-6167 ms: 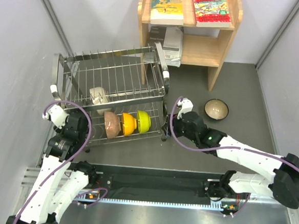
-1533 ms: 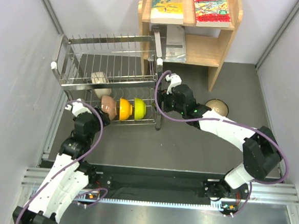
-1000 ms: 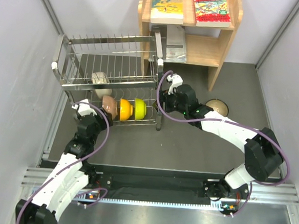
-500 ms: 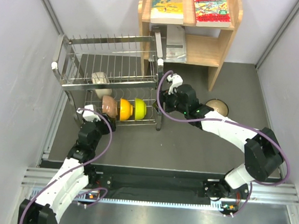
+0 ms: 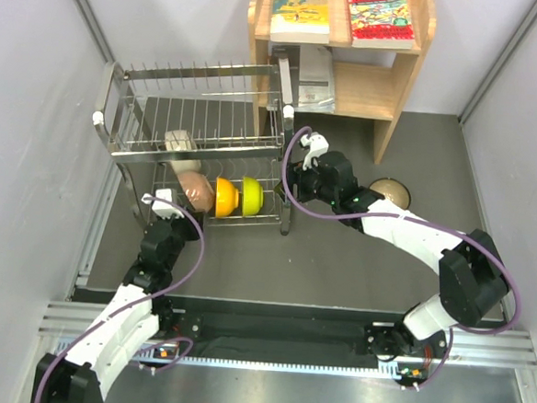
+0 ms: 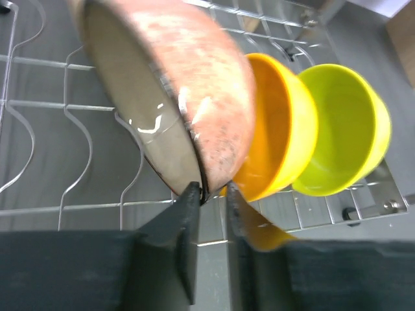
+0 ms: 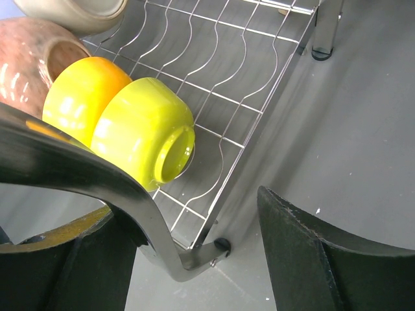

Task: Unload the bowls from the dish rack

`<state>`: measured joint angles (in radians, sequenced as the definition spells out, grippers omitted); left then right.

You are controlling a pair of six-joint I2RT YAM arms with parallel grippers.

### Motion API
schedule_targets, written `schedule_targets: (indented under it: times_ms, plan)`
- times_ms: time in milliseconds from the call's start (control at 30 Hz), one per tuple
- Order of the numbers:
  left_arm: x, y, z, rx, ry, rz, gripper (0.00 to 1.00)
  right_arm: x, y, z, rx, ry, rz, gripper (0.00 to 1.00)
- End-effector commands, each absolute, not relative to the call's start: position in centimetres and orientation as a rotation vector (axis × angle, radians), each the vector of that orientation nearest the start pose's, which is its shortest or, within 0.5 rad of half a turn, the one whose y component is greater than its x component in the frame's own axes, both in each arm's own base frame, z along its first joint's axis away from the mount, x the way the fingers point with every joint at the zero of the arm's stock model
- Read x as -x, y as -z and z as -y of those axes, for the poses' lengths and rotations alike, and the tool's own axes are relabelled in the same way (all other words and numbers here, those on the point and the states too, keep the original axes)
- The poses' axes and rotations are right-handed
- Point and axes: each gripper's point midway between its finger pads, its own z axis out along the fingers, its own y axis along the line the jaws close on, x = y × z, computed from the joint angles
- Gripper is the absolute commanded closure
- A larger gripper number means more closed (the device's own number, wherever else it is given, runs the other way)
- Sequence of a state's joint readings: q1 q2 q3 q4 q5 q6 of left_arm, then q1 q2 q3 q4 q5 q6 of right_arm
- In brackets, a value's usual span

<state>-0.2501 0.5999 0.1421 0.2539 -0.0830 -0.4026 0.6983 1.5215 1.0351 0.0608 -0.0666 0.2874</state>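
The steel wire dish rack [image 5: 204, 71] stands at the back left. A cream bowl [image 5: 179, 143] sits on its lower tier. On the lower tier, a pinkish-brown bowl [image 5: 191, 188], an orange bowl [image 5: 225, 197] and a yellow-green bowl [image 5: 251, 194] stand on edge in a row. My left gripper [image 5: 179, 208] is shut on the lower rim of the pinkish-brown bowl [image 6: 194, 84], one finger inside it and one outside. My right gripper [image 5: 293, 179] is open at the rack's right end. The rack's steel handle bar [image 7: 130, 194] passes between its fingers. No teal bowl shows.
A dark-rimmed bowl [image 5: 393, 194] sits on the floor right of the rack, partly behind my right arm. A wooden bookshelf [image 5: 387, 90] with books stands at the back. Grey walls close in on both sides.
The rack sits farther back than 6 seconds ago. Since then my left arm has swung round in front of the rack, and the pinkish-brown bowl has tilted. The right arm has moved farther back.
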Motion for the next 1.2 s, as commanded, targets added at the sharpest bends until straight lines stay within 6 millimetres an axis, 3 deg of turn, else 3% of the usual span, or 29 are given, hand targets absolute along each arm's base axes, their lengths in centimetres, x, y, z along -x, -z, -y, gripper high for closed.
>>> schedule_targets:
  times_ms: [0, 100, 200, 233, 367, 667, 833, 1000, 1167]
  plan:
    - [-28.1, -14.0, 7.9, 0.169, 0.438, -1.718, 0.83, -36.7, -17.9, -28.9, 0.387, -0.566, -2.006, 0.31]
    - [-28.0, -14.3, 7.7, 0.184, 0.436, -1.707, 0.83, -36.9, -17.6, -29.1, 0.396, -0.561, -2.012, 0.31]
    - [-27.9, -14.1, 7.3, 0.216, 0.425, -1.718, 0.59, -37.1, -17.4, -29.2, 0.398, -0.560, -2.018, 0.31]
    - [-27.9, -14.1, 7.3, 0.222, 0.422, -1.728, 0.45, -37.1, -17.3, -29.2, 0.399, -0.560, -2.019, 0.31]
    - [-28.0, -14.0, 7.1, 0.237, 0.417, -1.731, 0.36, -37.2, -17.5, -29.2, 0.398, -0.559, -2.015, 0.31]
    - [-28.5, -15.5, 6.8, 0.211, 0.399, -1.641, 0.37, -37.1, -16.9, -29.2, 0.398, -0.554, -2.027, 0.31]
    - [-28.4, -16.3, 7.7, 0.159, 0.439, -1.605, 0.38, -37.2, -17.3, -29.2, 0.399, -0.555, -2.020, 0.31]
    - [-28.8, -15.8, 8.2, 0.141, 0.460, -1.594, 0.38, -37.2, -18.2, -29.1, 0.396, -0.554, -2.001, 0.31]
    - [-29.9, -14.3, 9.7, 0.082, 0.494, -1.678, 0.41, -37.2, -17.8, -29.0, 0.401, -0.547, -2.012, 0.31]
